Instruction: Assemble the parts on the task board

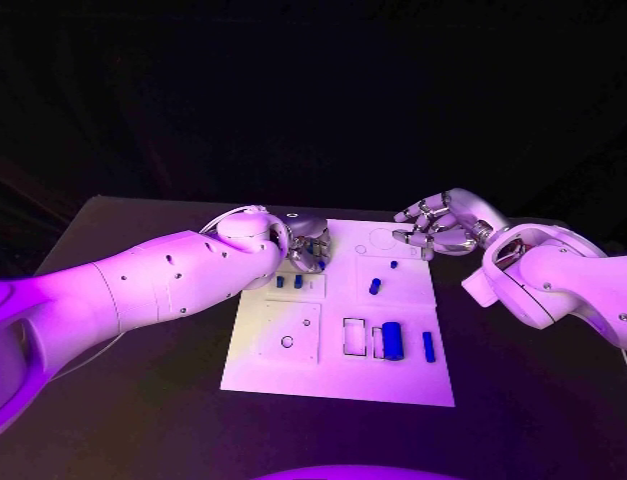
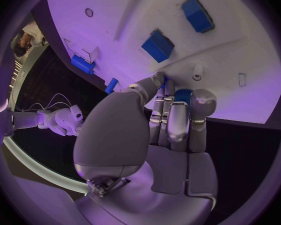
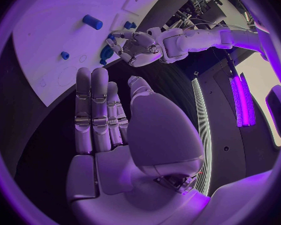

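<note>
Although the task board (image 1: 345, 352) lay in plain sight on the black table (image 1: 126, 330), much of what sat on it was small and hard to read. Along the board's near edge stood a large blue cylinder (image 1: 393, 340) with a thin blue bar (image 1: 429, 346) just beside it, next to a rectangular outline. Nearer the board's middle lay a small blue part (image 1: 375, 286), and toward the left edge two small blue blocks (image 1: 289, 282), their shapes hard to make out.

At the board's far left corner the left hand (image 1: 302, 245) reached over the edge, its arm covering part of the board. From its wrist camera the fingers (image 2: 178, 117) were curled and close together, tips down at the board, with a blue piece (image 2: 182, 95) peeping out between the fingertips; whether they gripped it or merely touched it could not be told.

At the board's far right corner the right hand (image 1: 440, 227) hovered off the board, its fingers (image 3: 93, 110) extended side by side, thumb apart, holding nothing.
</note>
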Robot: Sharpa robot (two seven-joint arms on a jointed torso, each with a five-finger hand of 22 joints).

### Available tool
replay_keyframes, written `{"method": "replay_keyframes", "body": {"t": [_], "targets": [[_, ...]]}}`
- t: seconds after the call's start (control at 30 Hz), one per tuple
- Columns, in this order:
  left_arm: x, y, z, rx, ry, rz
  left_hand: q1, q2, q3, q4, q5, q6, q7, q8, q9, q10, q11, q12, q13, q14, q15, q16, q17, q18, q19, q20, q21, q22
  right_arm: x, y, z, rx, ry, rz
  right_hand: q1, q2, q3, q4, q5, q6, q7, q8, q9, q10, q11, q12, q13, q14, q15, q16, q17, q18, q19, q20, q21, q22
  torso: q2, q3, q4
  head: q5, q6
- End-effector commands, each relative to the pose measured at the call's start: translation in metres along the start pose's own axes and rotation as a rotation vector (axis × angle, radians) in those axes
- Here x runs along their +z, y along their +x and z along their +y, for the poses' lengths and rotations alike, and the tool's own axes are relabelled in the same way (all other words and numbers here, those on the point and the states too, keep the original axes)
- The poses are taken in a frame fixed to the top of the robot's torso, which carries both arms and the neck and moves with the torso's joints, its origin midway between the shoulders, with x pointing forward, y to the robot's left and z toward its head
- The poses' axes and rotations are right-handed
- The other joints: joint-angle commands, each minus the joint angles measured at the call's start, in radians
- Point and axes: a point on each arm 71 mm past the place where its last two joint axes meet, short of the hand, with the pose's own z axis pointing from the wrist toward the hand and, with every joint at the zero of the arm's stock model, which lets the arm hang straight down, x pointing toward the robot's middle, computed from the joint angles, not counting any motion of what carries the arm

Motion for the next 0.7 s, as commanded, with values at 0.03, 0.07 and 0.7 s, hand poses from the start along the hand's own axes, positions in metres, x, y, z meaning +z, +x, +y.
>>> {"method": "replay_keyframes", "body": {"t": [0.03,0.07,0.7], "targets": [[-0.003,0.001,0.0,-0.014,0.002,0.005,-0.002,0.0,0.0,-0.004,-0.001,0.005,0.002,-0.005,-0.002,0.008,0.0,-0.008,-0.002,0.006,-0.002,0.003,-0.002,-0.008,0.005,0.0,0.004,0.001,0.0,0.001,0.001,-0.007,-0.015,0.004,-0.005,0.001,0.005,-0.001,0.004,-0.004,0.002,0.005,-0.001,-0.007,0.0,0.001,-0.001,0.008,0.001,-0.007,0.001,0.005,0.007,-0.001,-0.003,-0.001,0.0,0.0003,-0.0004,0.0,0.004],[-0.004,0.0,0.0,-0.017,0.003,0.0,-0.003,-0.001,0.0,-0.004,-0.001,0.005,0.002,-0.006,-0.002,0.008,0.001,-0.009,-0.002,0.006,-0.002,0.003,-0.002,-0.008,0.005,0.0,0.005,0.002,0.0,0.001,0.001,-0.007,-0.015,0.004,-0.005,0.001,0.005,0.0,0.004,-0.004,0.002,0.006,-0.001,-0.007,0.0,0.001,-0.001,0.008,0.001,-0.007,0.001,0.005,0.007,-0.001,-0.003,-0.001,0.0,0.0003,-0.0005,0.0,0.005],[-0.033,-0.018,0.011,-0.049,0.003,-0.047,-0.01,-0.011,-0.003,-0.006,-0.001,0.014,0.003,-0.014,-0.005,0.024,0.001,-0.024,-0.002,0.007,-0.002,0.001,-0.011,-0.011,0.011,0.001,0.014,0.015,0.001,-0.001,-0.002,-0.008,-0.009,-0.003,-0.005,0.001,0.006,0.0,0.004,-0.004,0.003,0.006,-0.001,-0.007,0.0,0.001,-0.001,0.008,0.001,-0.007,0.002,0.004,0.007,-0.001,-0.004,-0.001,-0.002,-0.0001,0.0043,0.0,0.012]]}}
